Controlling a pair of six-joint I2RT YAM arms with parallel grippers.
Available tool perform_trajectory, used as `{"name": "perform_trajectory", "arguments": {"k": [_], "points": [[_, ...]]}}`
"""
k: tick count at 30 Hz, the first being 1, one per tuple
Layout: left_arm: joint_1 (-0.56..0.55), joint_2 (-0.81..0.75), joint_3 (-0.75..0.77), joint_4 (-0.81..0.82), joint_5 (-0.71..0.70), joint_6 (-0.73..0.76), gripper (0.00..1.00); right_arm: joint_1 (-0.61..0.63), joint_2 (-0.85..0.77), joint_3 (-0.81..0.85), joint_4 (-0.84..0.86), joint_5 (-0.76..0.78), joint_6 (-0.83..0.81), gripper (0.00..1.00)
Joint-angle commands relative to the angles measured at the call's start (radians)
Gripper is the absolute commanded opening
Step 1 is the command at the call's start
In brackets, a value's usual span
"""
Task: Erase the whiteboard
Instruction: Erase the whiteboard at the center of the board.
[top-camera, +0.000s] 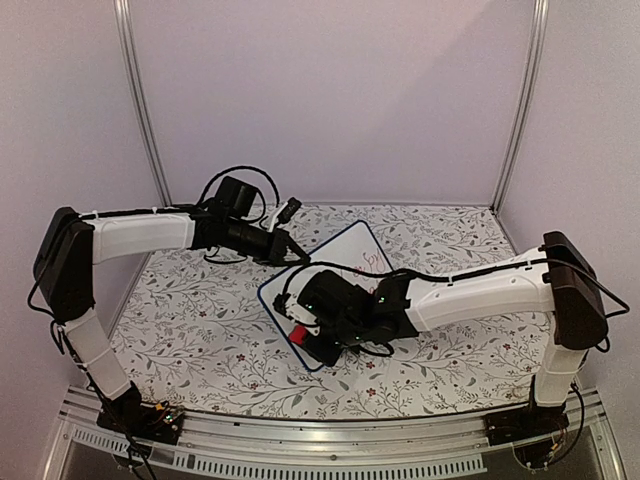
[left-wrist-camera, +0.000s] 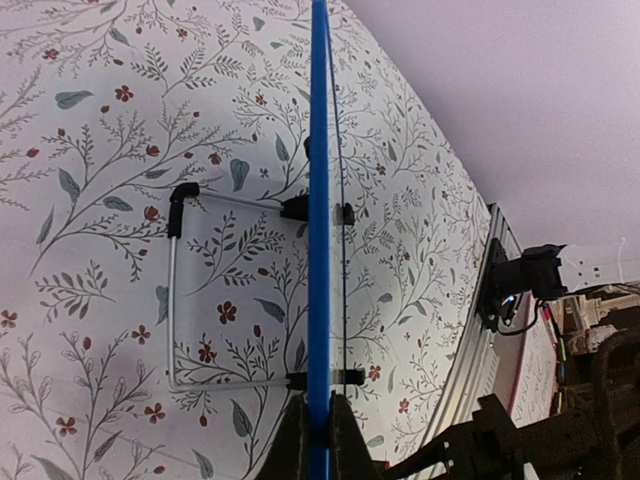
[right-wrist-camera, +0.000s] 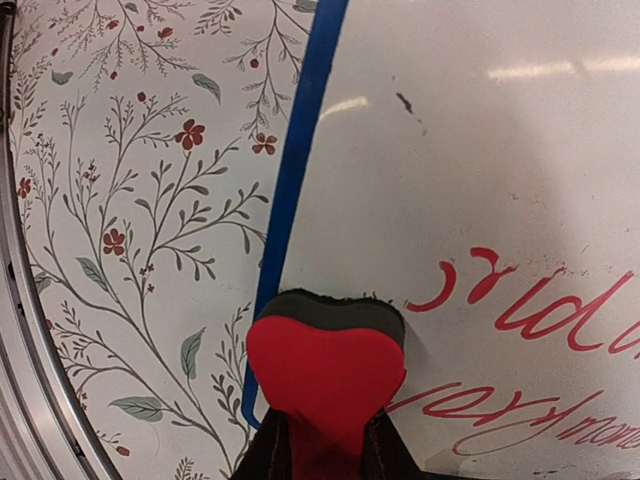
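While the overhead shot looks like a tangle, it's pretty simple: the whiteboard (top-camera: 345, 252) sits mid-table on the floral cloth (top-camera: 190, 330), turned like a diamond, and I've got an arm at each end of its left side. My left gripper (top-camera: 291, 250) is at the far-left edge. My right gripper (top-camera: 300, 325) is over the near-left corner with the red eraser (top-camera: 298, 334). Lots of open cloth either side. The tight spot is my two wrists being near each other.

Left wrist cam: the board is edge-on, its blue frame (left-wrist-camera: 318, 150) running straight up the view, and my jaws are pinched onto that frame at the bottom. I reckon that's just to stop it sliding while I rub. The wire stand (left-wrist-camera: 172, 300) juts out to one side over the cloth.

Right wrist cam: jaws clamped on the eraser, dark felt end at the board just inside the blue edge. It looks like it's touching, but I can't swear to it. The red writing (right-wrist-camera: 530, 310) lies to the right, unwiped, so I'd guess the stroke should go that way, not back off the edge.
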Motion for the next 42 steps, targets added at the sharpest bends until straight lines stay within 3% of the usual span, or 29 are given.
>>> {"name": "perform_trajectory", "arguments": {"k": [1,22,42], "points": [[-0.018,-0.009,0.02,-0.024,0.0,-0.009,0.0,-0.003,-0.003,-0.042,-0.072,0.028,0.021,0.08],[-0.019,-0.01,0.019,-0.024,0.006,-0.01,0.0,-0.036,0.054,0.098,-0.002,0.055,-0.016,0.08],[-0.018,-0.008,0.021,-0.024,0.011,-0.006,0.0,-0.111,0.172,0.374,-0.033,0.055,-0.091,0.09]]}}
